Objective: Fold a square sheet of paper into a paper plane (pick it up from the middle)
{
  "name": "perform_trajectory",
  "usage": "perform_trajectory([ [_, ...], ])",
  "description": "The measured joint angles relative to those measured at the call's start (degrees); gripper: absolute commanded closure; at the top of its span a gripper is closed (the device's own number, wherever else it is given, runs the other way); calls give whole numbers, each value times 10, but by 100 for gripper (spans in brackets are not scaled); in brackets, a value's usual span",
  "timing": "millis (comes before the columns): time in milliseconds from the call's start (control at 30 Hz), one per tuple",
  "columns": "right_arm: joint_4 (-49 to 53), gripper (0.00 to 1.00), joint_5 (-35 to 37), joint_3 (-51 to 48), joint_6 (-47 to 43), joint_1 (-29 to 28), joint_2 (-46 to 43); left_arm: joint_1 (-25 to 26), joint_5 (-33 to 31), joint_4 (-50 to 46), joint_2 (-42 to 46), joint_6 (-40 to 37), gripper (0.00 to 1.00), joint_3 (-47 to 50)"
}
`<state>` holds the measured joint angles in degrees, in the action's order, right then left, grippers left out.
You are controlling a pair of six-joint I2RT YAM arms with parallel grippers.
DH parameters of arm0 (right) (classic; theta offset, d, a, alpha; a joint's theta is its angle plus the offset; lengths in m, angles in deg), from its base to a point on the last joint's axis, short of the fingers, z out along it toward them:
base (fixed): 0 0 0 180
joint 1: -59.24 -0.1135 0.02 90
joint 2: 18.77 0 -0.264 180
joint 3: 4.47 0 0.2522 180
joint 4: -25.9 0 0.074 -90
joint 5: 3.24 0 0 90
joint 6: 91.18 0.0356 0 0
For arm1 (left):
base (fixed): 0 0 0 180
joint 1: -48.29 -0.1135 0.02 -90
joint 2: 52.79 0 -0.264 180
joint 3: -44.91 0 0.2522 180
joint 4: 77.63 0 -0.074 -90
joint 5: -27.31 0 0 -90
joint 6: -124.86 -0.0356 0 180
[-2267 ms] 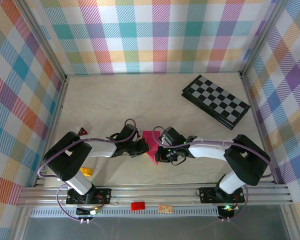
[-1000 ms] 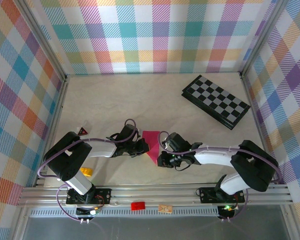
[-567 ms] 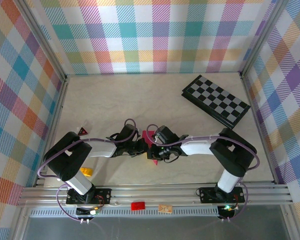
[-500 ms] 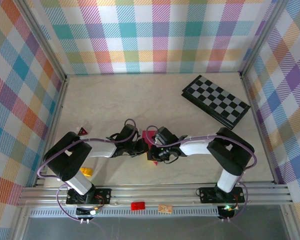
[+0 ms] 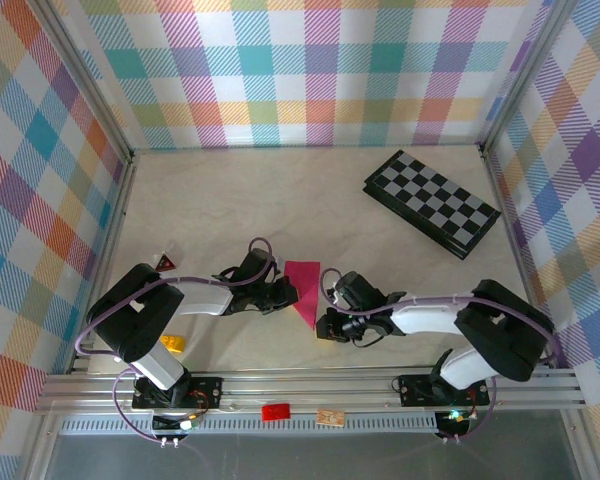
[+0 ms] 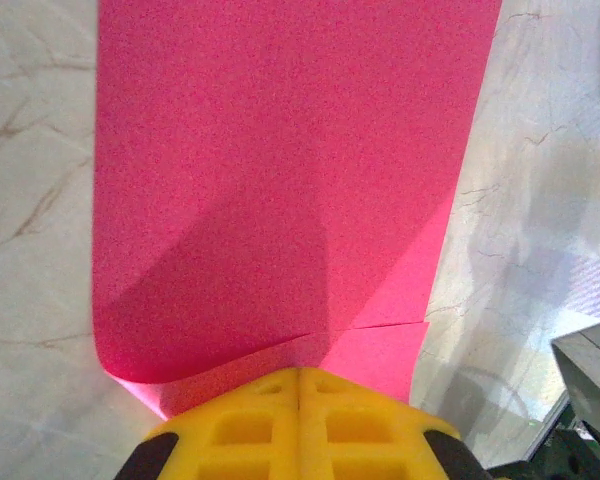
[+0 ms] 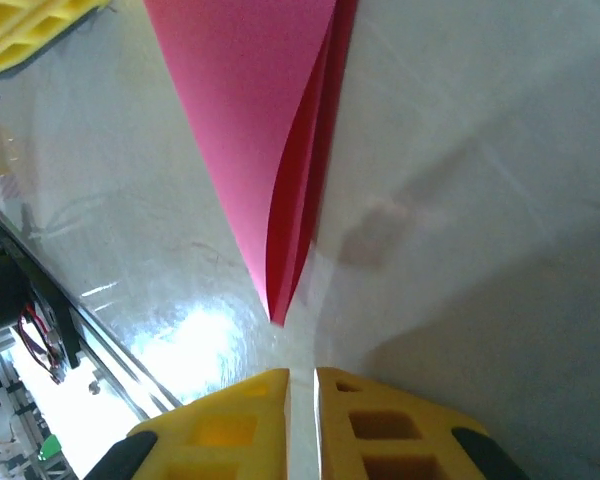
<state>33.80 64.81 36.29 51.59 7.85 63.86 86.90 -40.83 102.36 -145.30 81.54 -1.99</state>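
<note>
Overhead light was bright and even, the top view sharp. White glare bloomed lower left in the right wrist view on the pale marbled tabletop (image 7: 205, 335); the left wrist view's magenta-pink folded paper (image 6: 280, 180) looked grainy, shadowed low.

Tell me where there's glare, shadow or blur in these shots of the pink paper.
Right wrist view: bright glare on the table near the tip of the paper, blurry bottom-left corner. Left wrist view: soft shadow across the paper's lower half. Top view: even light, sharp.
</note>
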Motion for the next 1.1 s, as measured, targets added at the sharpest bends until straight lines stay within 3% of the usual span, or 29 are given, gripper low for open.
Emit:
perform_trajectory([
  [167,18,84,9,38,-3,0,-16,0,0,0,1,0,100,0],
  [400,16,85,30,128,-11,0,88,2,-2,-1,2,0,100,0],
  [600,3,88,33,106,-9,1,115,3,-9,-22,9,-8,99,-6],
  [733,-26,90,32,87,-7,2,110,3,-13,-52,25,-18,94,-13],
  [933,-41,91,30,81,5,2,110,5,-7,-63,81,-18,99,-14],
  [1100,-45,91,30,80,9,2,111,30,-5,-56,79,6,100,-7],
])
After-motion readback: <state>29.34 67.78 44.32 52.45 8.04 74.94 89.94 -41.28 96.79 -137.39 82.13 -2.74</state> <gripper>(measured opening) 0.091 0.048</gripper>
